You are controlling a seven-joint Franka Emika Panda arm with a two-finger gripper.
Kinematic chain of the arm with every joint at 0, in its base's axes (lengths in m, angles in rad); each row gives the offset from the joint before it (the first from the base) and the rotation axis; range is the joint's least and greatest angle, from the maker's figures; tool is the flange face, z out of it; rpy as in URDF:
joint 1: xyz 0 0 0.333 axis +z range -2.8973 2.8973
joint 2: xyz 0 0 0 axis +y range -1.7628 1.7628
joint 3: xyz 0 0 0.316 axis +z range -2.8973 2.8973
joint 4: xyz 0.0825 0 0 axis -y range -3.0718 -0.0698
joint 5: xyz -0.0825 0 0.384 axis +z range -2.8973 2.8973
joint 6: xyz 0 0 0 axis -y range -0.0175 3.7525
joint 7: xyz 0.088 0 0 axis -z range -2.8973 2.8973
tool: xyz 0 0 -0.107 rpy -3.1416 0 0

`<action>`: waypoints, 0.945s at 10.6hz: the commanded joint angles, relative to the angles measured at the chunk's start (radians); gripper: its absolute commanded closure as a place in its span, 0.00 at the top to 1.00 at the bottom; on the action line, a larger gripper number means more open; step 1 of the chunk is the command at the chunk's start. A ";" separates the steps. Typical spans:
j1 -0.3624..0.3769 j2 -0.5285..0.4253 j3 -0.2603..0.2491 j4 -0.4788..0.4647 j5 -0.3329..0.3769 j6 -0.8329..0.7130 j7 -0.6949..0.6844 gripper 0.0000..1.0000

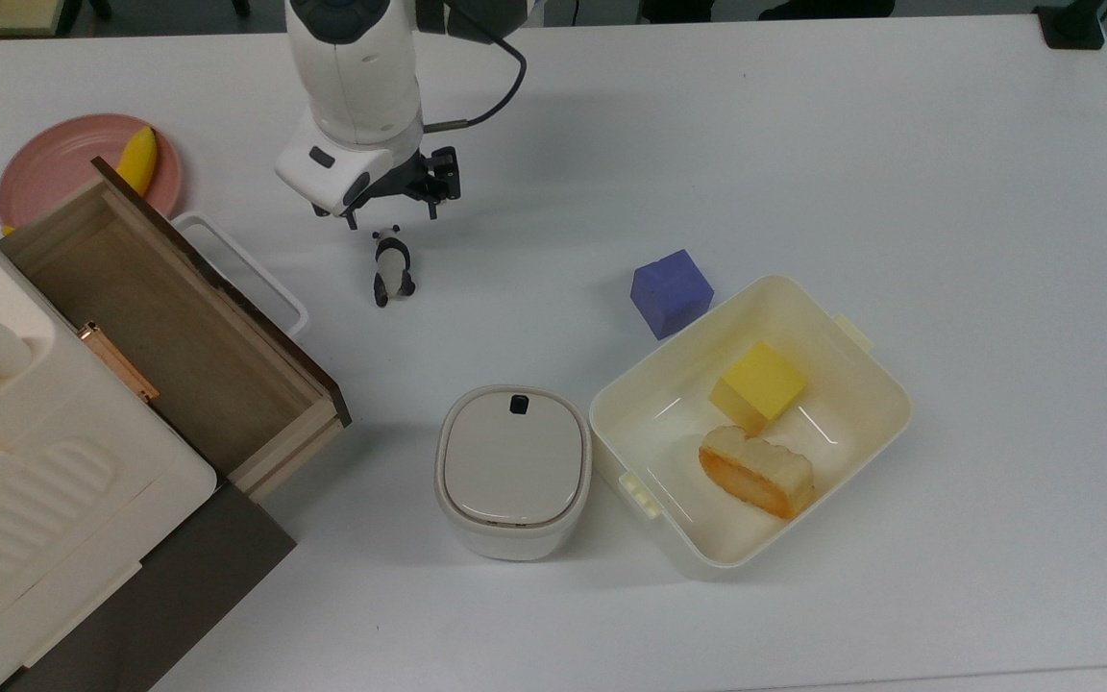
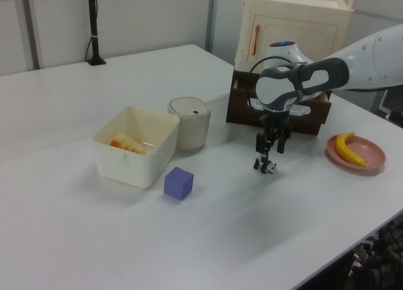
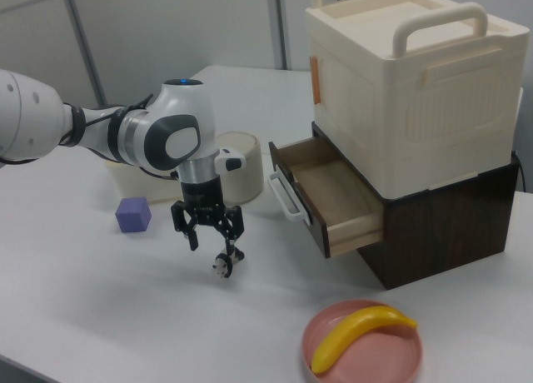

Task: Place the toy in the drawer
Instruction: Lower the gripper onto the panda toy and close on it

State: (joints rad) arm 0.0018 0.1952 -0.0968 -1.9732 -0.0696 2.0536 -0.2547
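- Now the tool point(image 3: 212, 243) hangs low over the white surface point(image 1: 803, 144), fingers pointing down and spread apart, holding nothing.
- The toy point(image 1: 392, 268), a small black-and-white panda, lies on the surface right under the tool; in the right view one fingertip point(image 3: 230, 248) sits just beside it, and whether they touch cannot be told.
- In the left view the tool point(image 2: 269, 152) stands directly above the toy point(image 2: 267, 168).
- The drawer point(image 1: 169, 327) is pulled out from a dark brown base under a cream cabinet point(image 3: 408, 83), its white loop handle point(image 1: 246, 269) facing the toy; its wooden floor is bare.
- The toy lies near the handle but apart from it, toward the middle of the surface.
- A pink plate point(image 1: 54, 173) with a banana point(image 1: 136, 160) sits behind the drawer, near the top view's left edge of the surface.
- A purple cube point(image 1: 671, 292) rests just beside the cream tub point(image 1: 885, 384), which holds a yellow cube point(image 1: 760, 384) and an orange-and-white piece of food point(image 1: 755, 471).
- A lidded cream container point(image 1: 513, 471) stands touching or just beside the tub, on the top view's left of it.
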 commanded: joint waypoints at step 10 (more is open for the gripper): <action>0.017 -0.031 -0.001 0.048 -0.024 0.062 -0.011 0.00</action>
State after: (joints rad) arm 0.0042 0.2495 -0.0973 -1.9383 -0.1111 2.1296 -0.2600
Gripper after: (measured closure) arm 0.762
